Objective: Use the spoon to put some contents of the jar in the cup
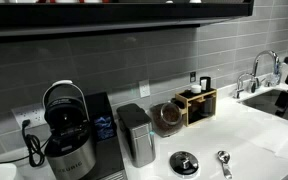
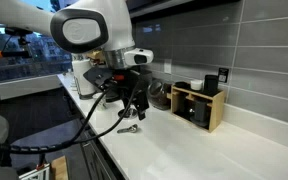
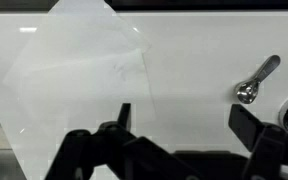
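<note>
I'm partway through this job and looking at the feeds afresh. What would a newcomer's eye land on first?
The bulky white robot arm dominates an exterior view, and its gripper hangs open over the white counter. The shiny spoon lies untouched on that counter beside the cup. The jar stands behind them, between a grey canister and a wooden box.

white counter (image 1: 259, 135) bears spoon (image 1: 223, 162), cup (image 1: 184, 162), jar (image 1: 167, 118), grey canister (image 1: 136, 135), wooden rack (image 1: 197, 104), coffee maker (image 1: 67, 135)
</note>
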`<action>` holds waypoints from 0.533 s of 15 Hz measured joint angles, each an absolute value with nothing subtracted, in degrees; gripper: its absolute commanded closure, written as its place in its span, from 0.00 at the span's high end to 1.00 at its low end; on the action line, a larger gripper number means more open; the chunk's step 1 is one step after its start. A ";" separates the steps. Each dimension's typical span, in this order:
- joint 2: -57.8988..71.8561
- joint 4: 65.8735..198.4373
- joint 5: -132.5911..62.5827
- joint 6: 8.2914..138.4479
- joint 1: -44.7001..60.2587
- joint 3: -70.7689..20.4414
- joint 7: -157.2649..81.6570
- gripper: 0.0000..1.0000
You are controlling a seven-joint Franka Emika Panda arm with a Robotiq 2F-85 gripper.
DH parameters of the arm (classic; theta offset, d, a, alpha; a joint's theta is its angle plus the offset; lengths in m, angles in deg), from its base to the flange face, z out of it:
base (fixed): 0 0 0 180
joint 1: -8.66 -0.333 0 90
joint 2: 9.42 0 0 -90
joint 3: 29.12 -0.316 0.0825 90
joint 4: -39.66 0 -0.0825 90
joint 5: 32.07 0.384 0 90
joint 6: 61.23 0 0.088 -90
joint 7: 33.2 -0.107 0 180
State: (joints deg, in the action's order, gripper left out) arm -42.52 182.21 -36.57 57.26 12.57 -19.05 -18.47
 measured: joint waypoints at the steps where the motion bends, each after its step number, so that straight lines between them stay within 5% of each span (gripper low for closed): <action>1: -42.51 182.22 -36.57 57.26 12.57 -19.05 -18.47 1.00; 8: -42.47 182.22 -36.17 57.51 12.40 -19.12 -18.47 1.00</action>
State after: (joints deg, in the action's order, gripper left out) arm -42.47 182.22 -36.17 57.51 12.40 -19.12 -18.47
